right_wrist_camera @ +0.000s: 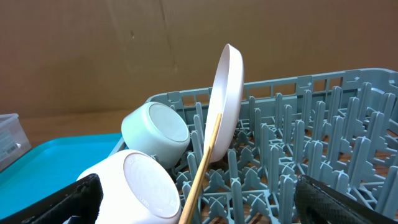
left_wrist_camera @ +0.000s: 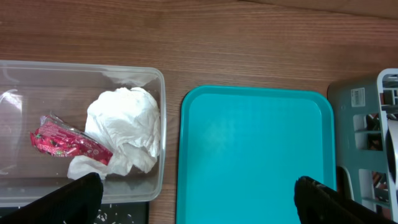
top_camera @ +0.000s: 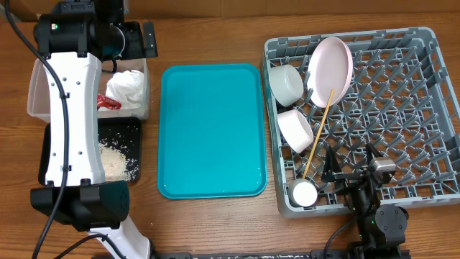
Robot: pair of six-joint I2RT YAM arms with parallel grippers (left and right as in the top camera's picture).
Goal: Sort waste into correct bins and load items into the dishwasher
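Observation:
The clear tub (top_camera: 32, 93) holds the white napkin (top_camera: 128, 86) and the red wrapper (top_camera: 108, 102); both also show in the left wrist view, napkin (left_wrist_camera: 124, 127) and wrapper (left_wrist_camera: 65, 142). Rice (top_camera: 115, 158) lies in the black tray (top_camera: 133, 126). The grey rack (top_camera: 402, 93) holds a pink plate (top_camera: 330, 68) on edge, two white bowls (top_camera: 286, 83) (top_camera: 295, 129), a wooden chopstick (top_camera: 318, 137) and a small white cup (top_camera: 304, 193). My left gripper (left_wrist_camera: 196, 196) is open and empty above the tub's right end. My right gripper (right_wrist_camera: 196, 199) is open and empty over the rack's near edge, facing the chopstick (right_wrist_camera: 202, 168).
A bare teal serving tray (top_camera: 212, 129) lies between the bins and the rack. The left arm's white body (top_camera: 68, 122) covers part of the tub and black tray. The rack's upright pegs (right_wrist_camera: 323, 124) stand around the dishes.

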